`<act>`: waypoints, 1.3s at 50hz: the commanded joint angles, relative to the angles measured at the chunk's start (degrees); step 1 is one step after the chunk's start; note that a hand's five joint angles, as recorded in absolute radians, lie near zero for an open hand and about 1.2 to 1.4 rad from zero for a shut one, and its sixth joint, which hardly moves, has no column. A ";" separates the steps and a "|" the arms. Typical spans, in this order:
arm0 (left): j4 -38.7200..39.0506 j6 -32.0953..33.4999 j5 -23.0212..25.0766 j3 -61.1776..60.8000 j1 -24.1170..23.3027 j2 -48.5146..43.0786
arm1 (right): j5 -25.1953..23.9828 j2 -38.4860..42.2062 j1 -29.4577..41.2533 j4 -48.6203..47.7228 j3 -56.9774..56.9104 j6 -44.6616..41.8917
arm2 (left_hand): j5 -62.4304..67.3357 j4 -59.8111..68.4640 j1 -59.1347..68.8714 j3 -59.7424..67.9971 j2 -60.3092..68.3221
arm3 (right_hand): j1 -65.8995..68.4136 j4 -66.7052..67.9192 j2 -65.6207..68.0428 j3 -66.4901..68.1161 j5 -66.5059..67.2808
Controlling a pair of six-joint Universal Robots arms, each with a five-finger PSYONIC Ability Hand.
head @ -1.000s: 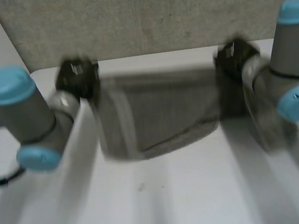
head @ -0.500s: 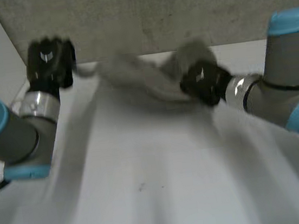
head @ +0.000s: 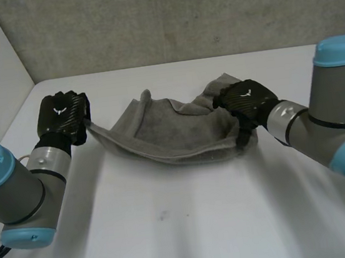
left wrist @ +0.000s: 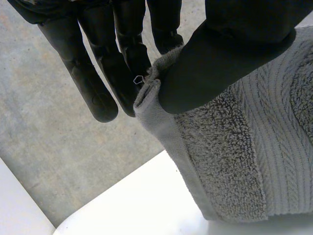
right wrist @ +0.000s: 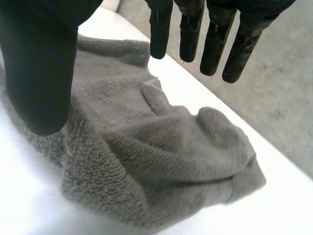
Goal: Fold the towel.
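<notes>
the left hand (head: 63,117) pinches one corner of the towel (head: 173,132) between its thumb and its fingers (left wrist: 122,54), and that corner seems lifted a little off the table (head: 191,227); from this hand the towel sags across to the right hand (head: 248,102), where its other end lies bunched under the palm; the right hand is spread, its fingers (right wrist: 215,44) straight, apart and off the cloth, so it seems to grip nothing; the risk, as it looks, is a pull from the left hand while only one corner is held; then the loose end would drag and crumple more, and the fold would come out crooked; the pinch is also small and close to the hem, so the corner could slip out.
</notes>
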 commanded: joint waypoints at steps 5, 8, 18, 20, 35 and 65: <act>-0.09 -0.21 -0.05 -1.67 0.88 2.34 | 0.17 -6.36 -8.37 -3.03 15.95 23.14 | 10.42 10.24 10.92 10.28 10.20 | 4.79 3.99 1.81 3.48 3.99; -0.09 -0.29 -0.05 -1.76 2.28 3.31 | 0.08 -7.59 -10.66 -5.23 19.74 26.94 | 10.42 10.24 10.92 10.28 10.20 | 8.16 7.36 5.18 6.86 7.37; -0.18 -0.56 -0.14 -1.85 3.52 3.92 | 0.08 -8.21 -12.17 -6.83 24.41 27.92 | 10.42 10.24 10.92 10.28 10.20 | 11.38 10.57 8.39 10.07 10.58; -0.09 -0.65 -0.14 -1.93 3.70 3.92 | 0.08 -7.60 -11.82 -8.14 25.20 27.92 | 10.42 10.24 10.92 10.28 10.20 | 13.55 12.74 10.56 12.24 12.75; -0.09 -0.65 -0.23 -1.93 4.93 4.28 | 0.69 1.62 -6.82 -12.28 18.10 28.27 | 10.42 10.24 10.92 10.28 10.20 | 22.81 22.01 19.83 21.50 22.02; -0.09 -0.73 -0.22 -2.02 6.07 4.28 | 6.14 23.42 2.16 -5.86 -15.83 28.80 | 10.42 10.24 10.92 10.28 10.20 | 25.15 24.34 22.16 23.84 24.35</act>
